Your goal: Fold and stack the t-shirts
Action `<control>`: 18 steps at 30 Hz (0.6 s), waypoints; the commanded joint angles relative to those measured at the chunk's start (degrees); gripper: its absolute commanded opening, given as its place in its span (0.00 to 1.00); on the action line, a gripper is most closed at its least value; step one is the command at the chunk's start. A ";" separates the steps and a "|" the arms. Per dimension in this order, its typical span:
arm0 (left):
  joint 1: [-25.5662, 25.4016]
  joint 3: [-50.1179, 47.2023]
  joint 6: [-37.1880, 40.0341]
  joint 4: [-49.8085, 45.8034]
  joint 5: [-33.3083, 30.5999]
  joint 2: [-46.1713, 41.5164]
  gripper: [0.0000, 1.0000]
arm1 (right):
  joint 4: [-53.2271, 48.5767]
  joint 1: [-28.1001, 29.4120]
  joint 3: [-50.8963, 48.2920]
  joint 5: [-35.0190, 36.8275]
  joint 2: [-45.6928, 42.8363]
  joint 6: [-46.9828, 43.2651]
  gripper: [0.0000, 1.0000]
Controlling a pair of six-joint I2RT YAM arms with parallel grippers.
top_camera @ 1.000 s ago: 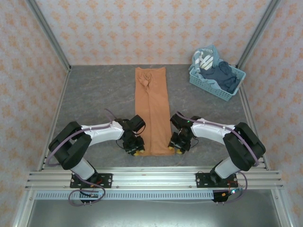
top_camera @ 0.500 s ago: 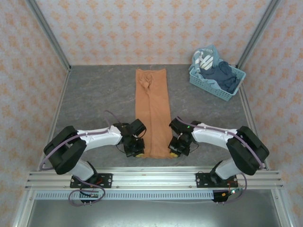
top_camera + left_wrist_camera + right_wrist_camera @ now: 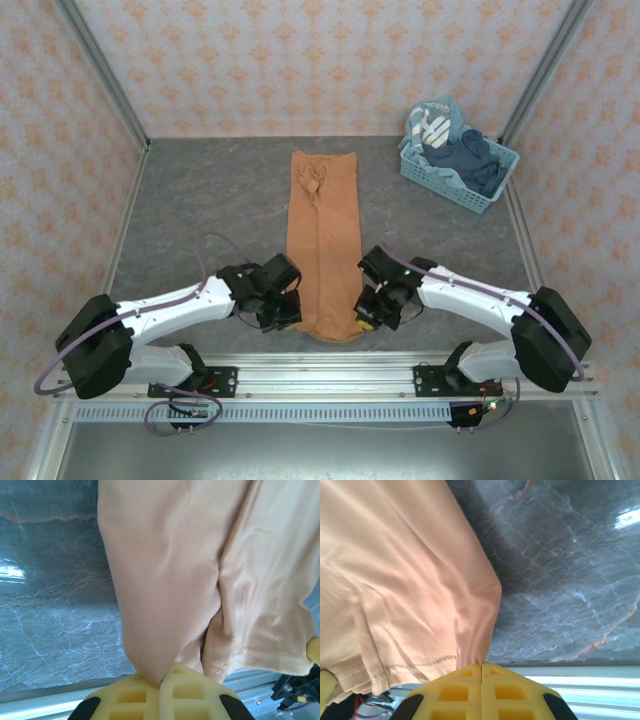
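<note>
Hem corners of the soft orange-brown t-shirt (image 3: 323, 250), a long narrow strip on the grey marbled table (image 3: 200, 200), sit pinched between the clamped yellow waffled jaws of the left gripper (image 3: 163, 682) and right gripper (image 3: 481, 669).

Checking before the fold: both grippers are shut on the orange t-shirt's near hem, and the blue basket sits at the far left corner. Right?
No: the blue basket sits at the far right corner, as the top external view shows. The left gripper and right gripper are shut on the near hem of the t-shirt.
</note>
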 commanded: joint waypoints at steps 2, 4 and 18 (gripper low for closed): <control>3.32 6.02 -0.77 -5.62 -5.81 -1.57 0.00 | -9.04 -2.95 6.94 5.69 -2.14 1.54 0.00; 6.06 8.44 0.07 -6.34 -6.07 -1.32 0.00 | -10.66 -4.89 10.00 7.04 -1.76 0.58 0.00; 20.22 26.72 9.28 -4.72 -3.21 17.40 0.00 | -7.39 -16.82 33.55 7.53 20.23 -9.68 0.00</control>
